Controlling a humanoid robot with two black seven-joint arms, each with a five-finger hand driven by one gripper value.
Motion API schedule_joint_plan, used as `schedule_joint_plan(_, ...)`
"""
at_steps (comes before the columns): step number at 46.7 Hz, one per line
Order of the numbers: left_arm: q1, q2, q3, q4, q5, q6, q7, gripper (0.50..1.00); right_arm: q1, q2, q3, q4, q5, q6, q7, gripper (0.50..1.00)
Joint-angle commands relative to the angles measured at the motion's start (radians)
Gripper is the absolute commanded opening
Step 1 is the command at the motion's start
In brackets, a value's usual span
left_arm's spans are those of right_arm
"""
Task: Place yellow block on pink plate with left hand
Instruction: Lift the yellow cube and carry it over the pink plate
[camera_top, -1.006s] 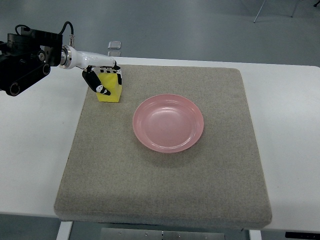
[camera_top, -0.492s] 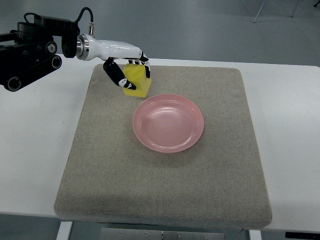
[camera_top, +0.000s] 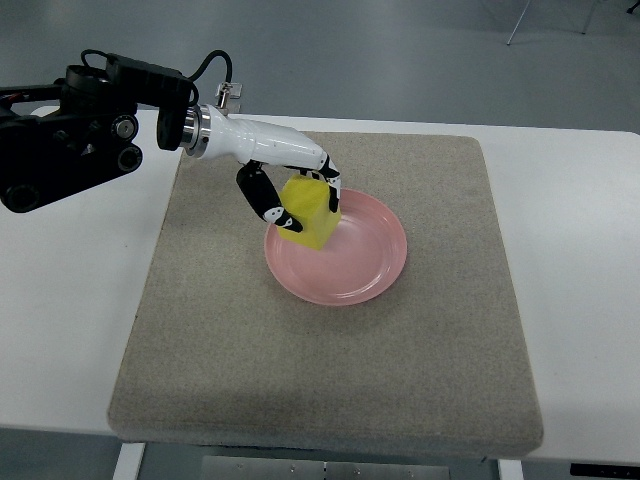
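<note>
Top view, 1 camera. Item 1: left robot hand (camera_top: 292, 192), white with black finger segments, on an arm entering from the picture's left edge; fingers clenched around the yellow block, thumb on the block's left face, other fingers over its upper right edge. Item 2: yellow block (camera_top: 309, 215), 1 piece, tilted, gripped in the left robot hand, positioned over the left rim of the pink plate; whether it touches the plate cannot be told. Item 3: pink plate (camera_top: 360, 255), round, shallow, resting near the centre of the mat. Item 4: grey mat (camera_top: 330, 370), square, textured, lying flat on the worktop. Item 5: white worktop (camera_top: 70, 300), carrying the mat. Item 6: black arm housing (camera_top: 70, 140) with a black cable (camera_top: 208, 62), upper left, above the worktop.
</note>
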Motion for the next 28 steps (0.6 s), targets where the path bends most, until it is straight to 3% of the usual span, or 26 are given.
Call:
schedule_joint_plan(1,0.000,-0.007,0.006,0.010,0.005,-0.005,0.001,0.500,0.000,0.000,0.001,0.000,0.000,0.000,0.001,0.924)
schedule_joint_plan(28,0.039,-0.154,0.058,0.174,0.017,0.004,0.008,0.500,0.000,0.000,-0.001,0.000,0.000,0.000,-0.001,0.924)
